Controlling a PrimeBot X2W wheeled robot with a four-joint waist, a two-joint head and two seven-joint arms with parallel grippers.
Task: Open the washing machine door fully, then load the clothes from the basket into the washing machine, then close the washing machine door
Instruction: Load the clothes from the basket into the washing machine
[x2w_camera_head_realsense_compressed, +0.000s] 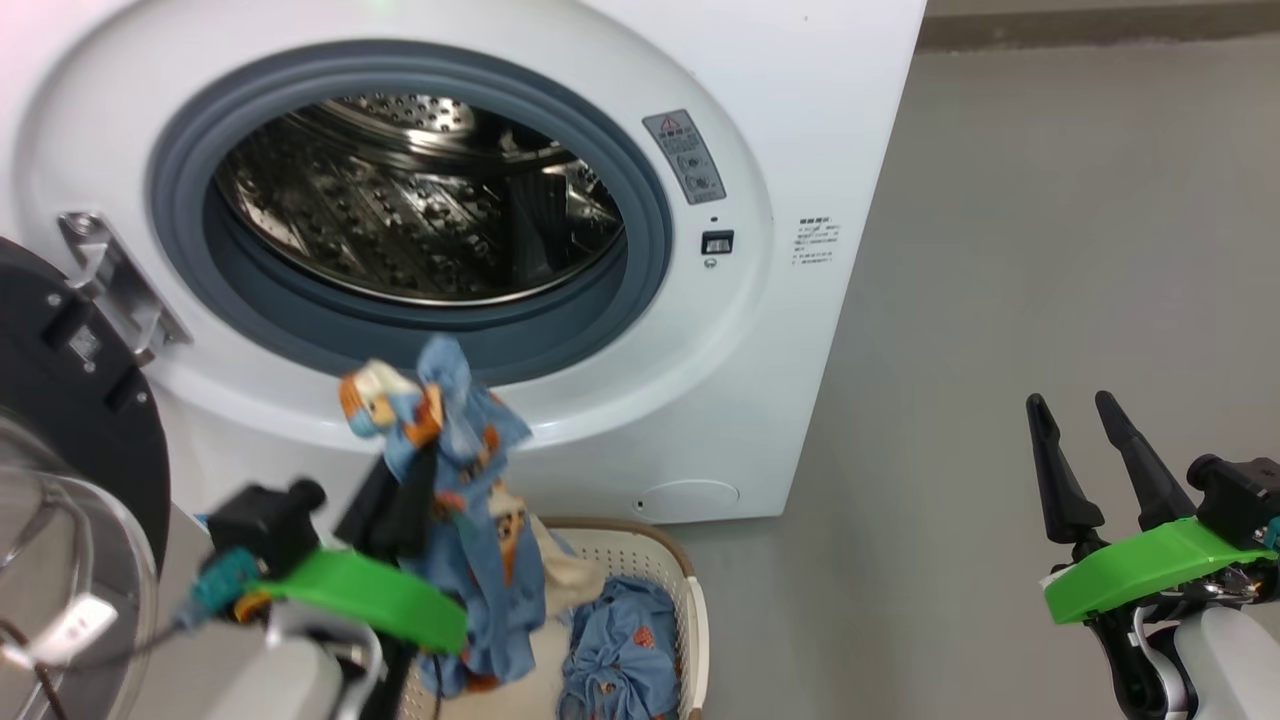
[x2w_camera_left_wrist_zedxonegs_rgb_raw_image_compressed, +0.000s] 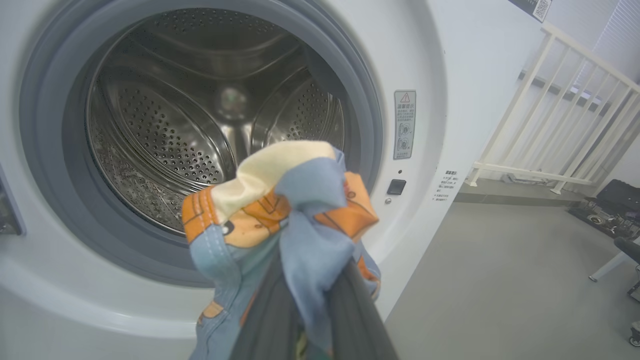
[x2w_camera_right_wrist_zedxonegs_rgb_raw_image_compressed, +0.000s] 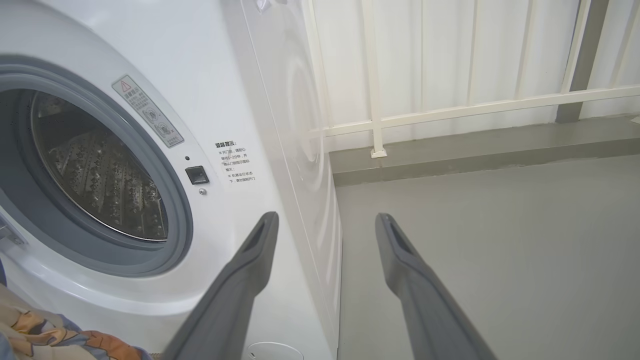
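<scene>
The white washing machine (x2w_camera_head_realsense_compressed: 820, 130) stands with its steel drum (x2w_camera_head_realsense_compressed: 420, 210) exposed. Its black washing machine door (x2w_camera_head_realsense_compressed: 80, 420) hangs swung open at the left edge. My left gripper (x2w_camera_head_realsense_compressed: 425, 440) is shut on a light-blue garment (x2w_camera_head_realsense_compressed: 480, 500) with orange figures, lifted above the basket (x2w_camera_head_realsense_compressed: 690, 590) and just below the drum opening. In the left wrist view that garment (x2w_camera_left_wrist_zedxonegs_rgb_raw_image_compressed: 290, 215) bunches over my fingers in front of the drum (x2w_camera_left_wrist_zedxonegs_rgb_raw_image_compressed: 200, 115). More clothes (x2w_camera_head_realsense_compressed: 625, 650) lie in the basket. My right gripper (x2w_camera_head_realsense_compressed: 1085, 410) is open and holds nothing, off to the right over the floor.
Grey floor (x2w_camera_head_realsense_compressed: 1050, 250) stretches to the right of the machine. A white railing (x2w_camera_right_wrist_zedxonegs_rgb_raw_image_compressed: 450, 107) runs along the wall beyond it. Dark equipment (x2w_camera_left_wrist_zedxonegs_rgb_raw_image_compressed: 610, 205) sits on the floor at the far right of the left wrist view.
</scene>
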